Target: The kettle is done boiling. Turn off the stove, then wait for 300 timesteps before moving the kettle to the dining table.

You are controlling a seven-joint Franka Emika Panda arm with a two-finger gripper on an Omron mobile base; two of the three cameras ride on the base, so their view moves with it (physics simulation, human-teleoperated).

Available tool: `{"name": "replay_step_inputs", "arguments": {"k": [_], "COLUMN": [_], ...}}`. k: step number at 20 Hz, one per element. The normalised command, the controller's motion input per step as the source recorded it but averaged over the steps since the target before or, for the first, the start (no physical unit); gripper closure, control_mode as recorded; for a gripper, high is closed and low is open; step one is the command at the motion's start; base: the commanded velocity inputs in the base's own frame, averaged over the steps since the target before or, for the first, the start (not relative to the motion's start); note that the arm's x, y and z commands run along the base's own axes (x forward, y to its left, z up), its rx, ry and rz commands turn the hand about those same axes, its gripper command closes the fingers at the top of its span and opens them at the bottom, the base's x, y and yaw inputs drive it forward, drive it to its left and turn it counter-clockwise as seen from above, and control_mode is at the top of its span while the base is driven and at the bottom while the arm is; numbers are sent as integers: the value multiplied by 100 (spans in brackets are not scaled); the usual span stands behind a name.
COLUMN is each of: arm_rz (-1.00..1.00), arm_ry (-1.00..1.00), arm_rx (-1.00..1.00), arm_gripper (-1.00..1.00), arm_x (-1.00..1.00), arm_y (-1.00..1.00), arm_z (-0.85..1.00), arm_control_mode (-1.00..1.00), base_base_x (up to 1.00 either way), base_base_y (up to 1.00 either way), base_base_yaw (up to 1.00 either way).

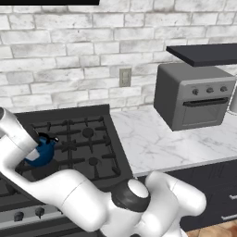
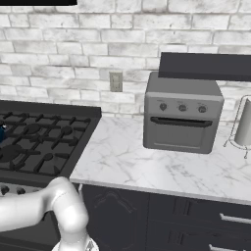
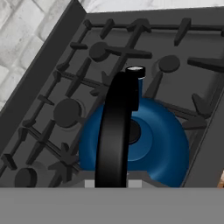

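Right beneath the end effector (image 3: 112, 183), which looks clamped shut on its black handle, the kettle (image 3: 148, 144) hangs above the stove (image 3: 65, 87), carry to the dining table not yet done.

The kettle (image 3: 148, 140) is a glossy dark blue, with a black arched handle (image 3: 114, 131) and what looks like a pale tip on its spout (image 3: 135, 70). The stove (image 1: 83, 139) is black, grates and burners alike, with dark knobs (image 1: 28, 214) on a grey front strip. The counter (image 1: 162, 139) to its right is white marble with grey veins. The toaster oven (image 1: 194, 95) is plain grey. The wall (image 1: 69, 55) is whitewashed brick, mottled grey.
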Motion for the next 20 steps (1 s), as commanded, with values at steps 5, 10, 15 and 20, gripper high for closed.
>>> {"name": "replay_step_inputs", "arguments": {"k": [5,10,15,20], "arm_rz": [0,0,0,-1], "arm_ry": [-5,-11,-5,-2], "arm_rx": [0,1,0,0], "arm_gripper": [100,100,100,100], "arm_x": [-28,-19,-20,-26], "arm_y": [-37,-69,-62,-41], "arm_z": [7,8,17,24], "arm_control_mode": [-100,-100,-100,-100], "base_base_x": [0,0,0,0], "base_base_y": [0,0,0,0], "base_base_yaw": [0,0,0,0]}}
